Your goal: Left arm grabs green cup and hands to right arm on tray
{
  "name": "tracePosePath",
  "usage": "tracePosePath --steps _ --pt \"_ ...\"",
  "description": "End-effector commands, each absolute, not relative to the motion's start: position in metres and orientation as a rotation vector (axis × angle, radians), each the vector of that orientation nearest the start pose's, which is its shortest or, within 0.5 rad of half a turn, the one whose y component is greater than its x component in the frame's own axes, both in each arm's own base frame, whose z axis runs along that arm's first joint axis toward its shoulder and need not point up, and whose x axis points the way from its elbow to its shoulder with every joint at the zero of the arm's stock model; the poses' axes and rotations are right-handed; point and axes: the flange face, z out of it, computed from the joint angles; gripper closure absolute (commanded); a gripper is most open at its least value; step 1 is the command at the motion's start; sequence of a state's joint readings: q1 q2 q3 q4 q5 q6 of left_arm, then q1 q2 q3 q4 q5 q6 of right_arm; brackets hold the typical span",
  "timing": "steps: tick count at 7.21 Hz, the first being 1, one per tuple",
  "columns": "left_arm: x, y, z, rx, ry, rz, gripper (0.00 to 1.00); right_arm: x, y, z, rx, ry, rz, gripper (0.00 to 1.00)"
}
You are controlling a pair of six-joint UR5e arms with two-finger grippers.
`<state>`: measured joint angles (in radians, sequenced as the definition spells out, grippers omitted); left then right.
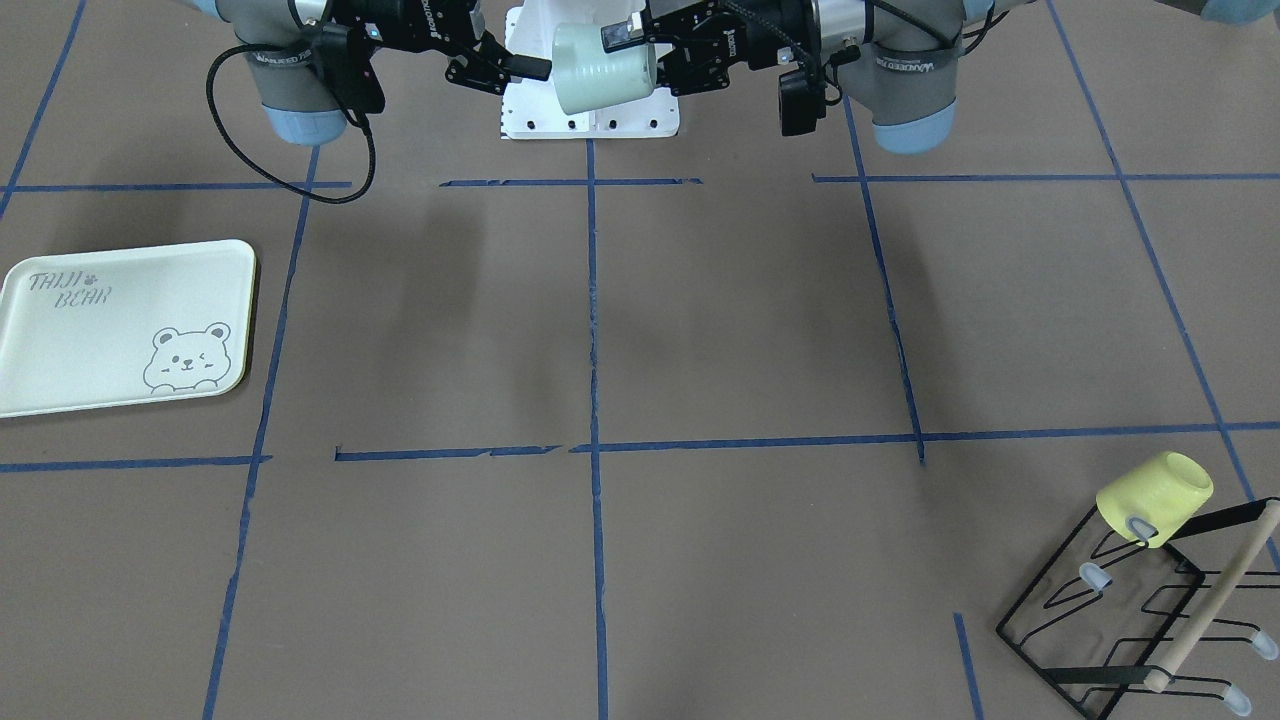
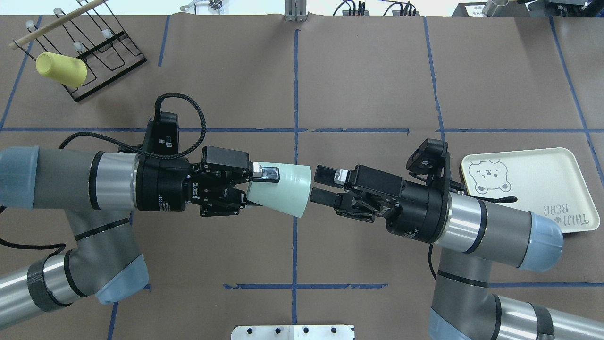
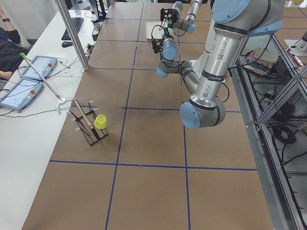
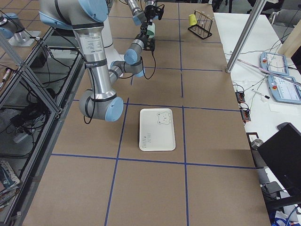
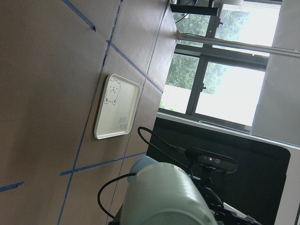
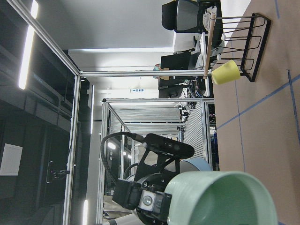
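My left gripper (image 2: 258, 187) is shut on the green cup (image 2: 282, 190) and holds it on its side, high above the table's middle, with its mouth toward my right arm. My right gripper (image 2: 317, 185) is open, its fingertips right at the cup's rim; I cannot tell if they touch it. In the front view the cup (image 1: 603, 68) sits between my left gripper (image 1: 648, 58) and my right gripper (image 1: 515, 72). The cup's open mouth (image 6: 220, 199) fills the bottom of the right wrist view. The tray (image 2: 524, 189) lies flat and bare beside my right arm; it also shows in the front view (image 1: 120, 330).
A yellow cup (image 2: 61, 69) hangs on a black wire rack (image 2: 106, 52) at the far left corner; it also shows in the front view (image 1: 1155, 497). Blue tape lines grid the brown table. The white robot base (image 1: 590, 110) is between the arms.
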<state>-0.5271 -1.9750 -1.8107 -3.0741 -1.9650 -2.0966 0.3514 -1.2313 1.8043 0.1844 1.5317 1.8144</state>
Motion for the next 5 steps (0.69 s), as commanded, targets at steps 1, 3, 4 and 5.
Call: tracePosePath --steps 1,3,4,5 --pt "0.3894 -0.3334 0.1838 -0.232 2.092 -0.206 0.66 -0.4079 -0.297 0.1975 0.152 -2.341 0.358 0.02" --pt "0.3904 -0.3322 0.1838 -0.236 2.092 -0.205 0.66 -0.4091 -0.2991 0.1975 0.153 -2.34 0.38 0.12" --pt "0.3899 -0.3328 0.1838 -0.235 2.092 -0.206 0.66 -0.4092 -0.2991 0.1975 0.15 -2.341 0.381 0.35" --pt "0.3899 -0.3328 0.1838 -0.235 2.092 -0.206 0.66 -0.4085 -0.2996 0.1975 0.153 -2.342 0.381 0.64"
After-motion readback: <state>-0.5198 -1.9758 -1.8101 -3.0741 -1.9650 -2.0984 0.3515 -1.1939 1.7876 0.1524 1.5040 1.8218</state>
